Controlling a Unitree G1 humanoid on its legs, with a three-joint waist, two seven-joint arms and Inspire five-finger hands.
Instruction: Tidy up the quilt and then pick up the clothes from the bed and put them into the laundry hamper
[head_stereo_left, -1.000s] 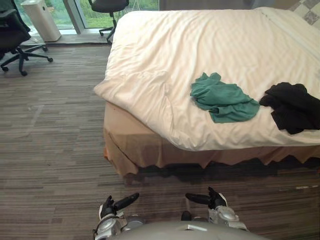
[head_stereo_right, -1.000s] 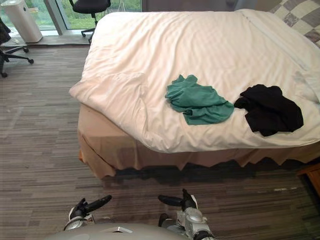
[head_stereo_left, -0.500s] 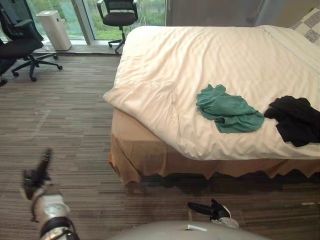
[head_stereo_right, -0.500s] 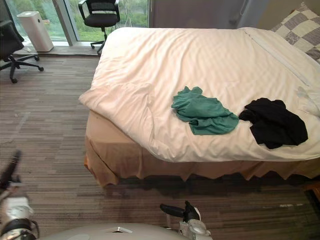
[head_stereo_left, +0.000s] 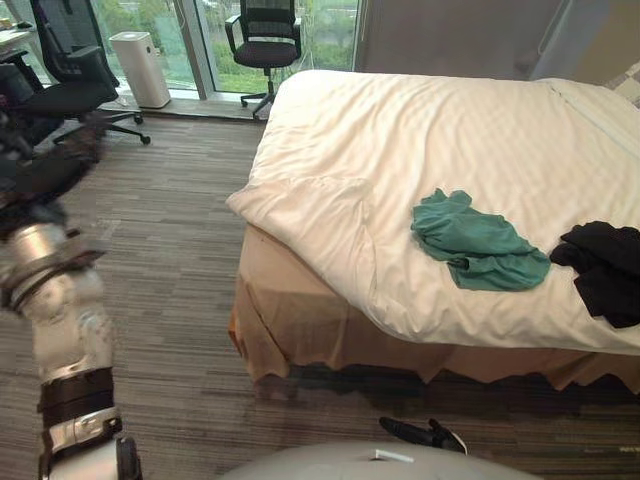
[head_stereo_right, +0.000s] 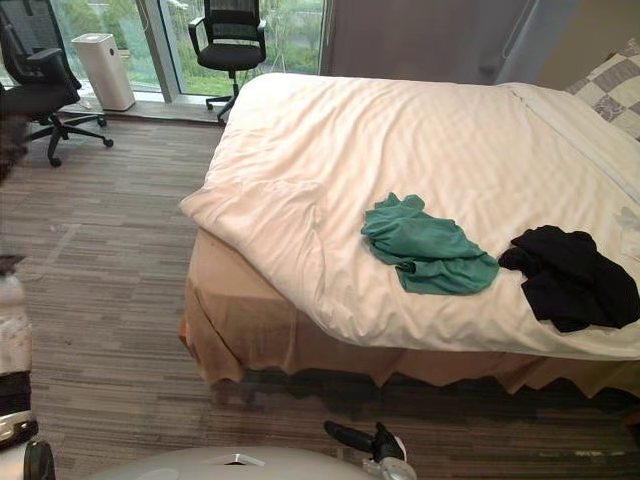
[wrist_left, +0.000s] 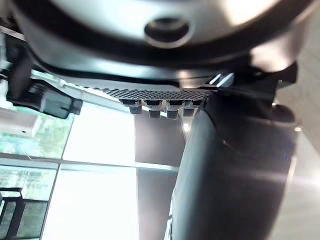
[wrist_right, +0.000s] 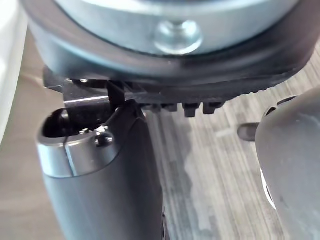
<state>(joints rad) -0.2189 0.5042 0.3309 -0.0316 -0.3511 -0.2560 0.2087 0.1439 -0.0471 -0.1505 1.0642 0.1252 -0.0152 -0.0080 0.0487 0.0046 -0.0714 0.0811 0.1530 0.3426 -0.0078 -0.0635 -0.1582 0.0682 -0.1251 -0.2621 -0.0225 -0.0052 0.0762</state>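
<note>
While the right hand (head_stereo_left: 418, 434) sits at the bottom edge of the left eye view, a little right of centre, its dark fingers lie straight, pointing toward the left of the frame and holding nothing. It hangs over the striped floor (head_stereo_left: 170, 260). The left hand (head_stereo_left: 48, 168) is raised at the far left of the frame as a dark blur, and whether its fingers are straight or curled cannot be told.

Above the right hand, past a strip of floor, stands the bed (head_stereo_left: 300, 320) with its tan skirt. It is well apart from both hands. A white quilt (head_stereo_left: 420, 150) covers the bed, and its near left corner is rumpled and hangs over the edge.

On the quilt lies a green garment (head_stereo_left: 478, 245), up and to the right of the right hand. A black garment (head_stereo_left: 605, 270) lies crumpled just beside it at the right edge of the frame. A checked pillow (head_stereo_right: 615, 92) shows at the upper right.

In the upper left, by the windows, stand two office chairs (head_stereo_left: 265, 40) (head_stereo_left: 72, 88) and a white box (head_stereo_left: 138, 68).
</note>
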